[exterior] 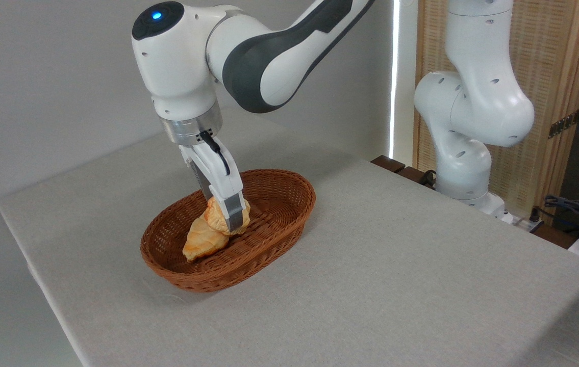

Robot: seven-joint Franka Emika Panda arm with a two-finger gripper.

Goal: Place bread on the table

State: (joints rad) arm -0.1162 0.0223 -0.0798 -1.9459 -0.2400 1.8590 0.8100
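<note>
Claw: the claw (228, 216) hangs from the white arm down into the wicker basket, tilted a little so its tip leans toward the right. Its near finger lies flat across the front of the bread, and the pastry shows on both sides of it; the far finger is hidden behind. It is open around the bread.

Bread: the bread (214, 215), a small golden-orange pastry with a ridged surface, sits inside the basket, between the claw's fingers. Whether it is clear of the basket floor cannot be told from this view.

Loaf: a longer, pointed golden loaf (201, 240) lies in the basket just below and left of the bread, touching or overlapping it, its tip aimed at the near-left rim.

Basket: the brown oval wicker basket (279, 204) rests on the bench, left of its middle.

Bench: the bench (396, 265) is covered with plain light grey cloth.

Background: a second white robot arm (473, 117) stands at the far right edge, before a slatted wooden screen (549, 76).
</note>
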